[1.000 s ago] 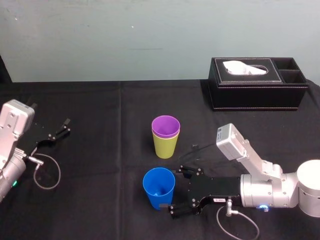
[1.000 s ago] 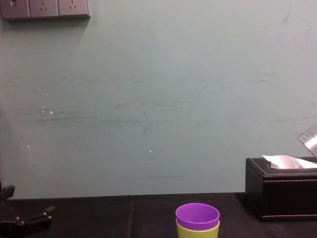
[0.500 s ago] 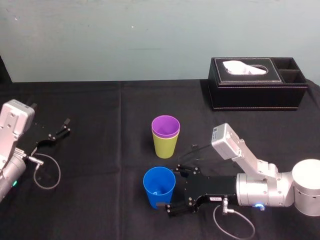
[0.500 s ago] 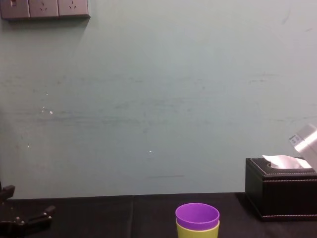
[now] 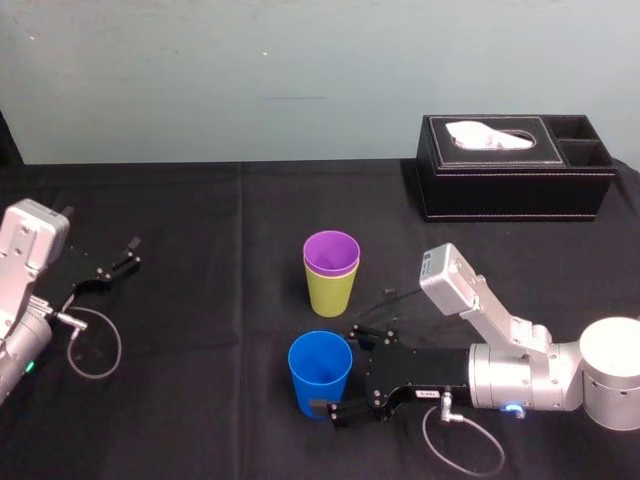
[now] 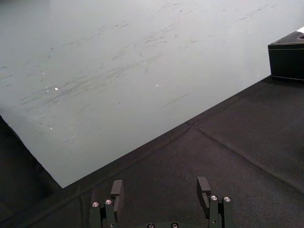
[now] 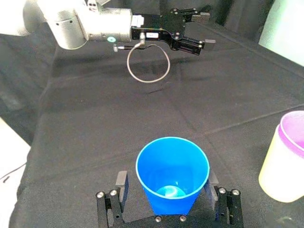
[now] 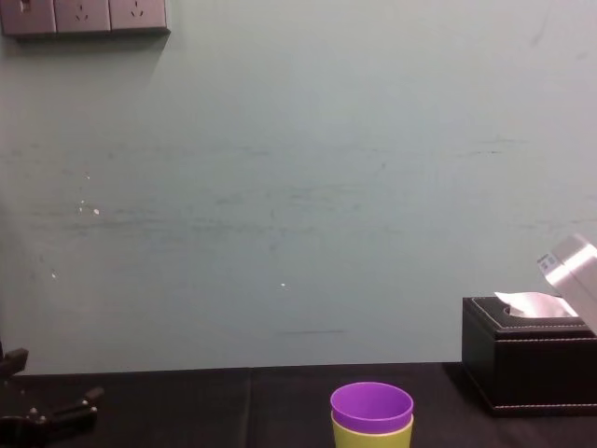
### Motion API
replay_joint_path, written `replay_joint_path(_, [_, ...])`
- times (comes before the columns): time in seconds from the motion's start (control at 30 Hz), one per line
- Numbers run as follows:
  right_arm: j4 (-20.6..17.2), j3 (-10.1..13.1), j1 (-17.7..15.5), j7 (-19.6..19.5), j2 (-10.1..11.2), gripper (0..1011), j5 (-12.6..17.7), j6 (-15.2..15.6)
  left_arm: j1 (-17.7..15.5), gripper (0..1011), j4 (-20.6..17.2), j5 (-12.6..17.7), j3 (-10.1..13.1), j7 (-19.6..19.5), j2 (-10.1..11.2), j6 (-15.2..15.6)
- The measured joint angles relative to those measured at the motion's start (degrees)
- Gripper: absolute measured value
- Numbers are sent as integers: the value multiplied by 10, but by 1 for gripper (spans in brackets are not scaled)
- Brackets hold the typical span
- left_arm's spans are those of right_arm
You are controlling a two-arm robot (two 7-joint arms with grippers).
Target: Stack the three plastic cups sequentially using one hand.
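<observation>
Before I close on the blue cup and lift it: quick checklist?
1. Blue cup upright: ok.
2. Right tool open, one finger on each side of the blue cup: ok.
3. Fingers touching the cup wall: cannot tell.
4. Purple cup nested in the yellow-green cup, stack upright: ok.
5. Stack stands apart from the right tool, beyond the blue cup: ok.
6. Left tool open and parked at the table's left, away from the cups: ok.
</observation>
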Motion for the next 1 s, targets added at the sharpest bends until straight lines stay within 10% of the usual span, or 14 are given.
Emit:
replay_joint_path(0.47, [-2,0,0,0,1,771,0,0,0,1010,0,0,0,0,0,0])
replay_joint_path(1.0, [-2,0,-1,1,2,724,1,0,0,1010,0,0,0,0,0,0])
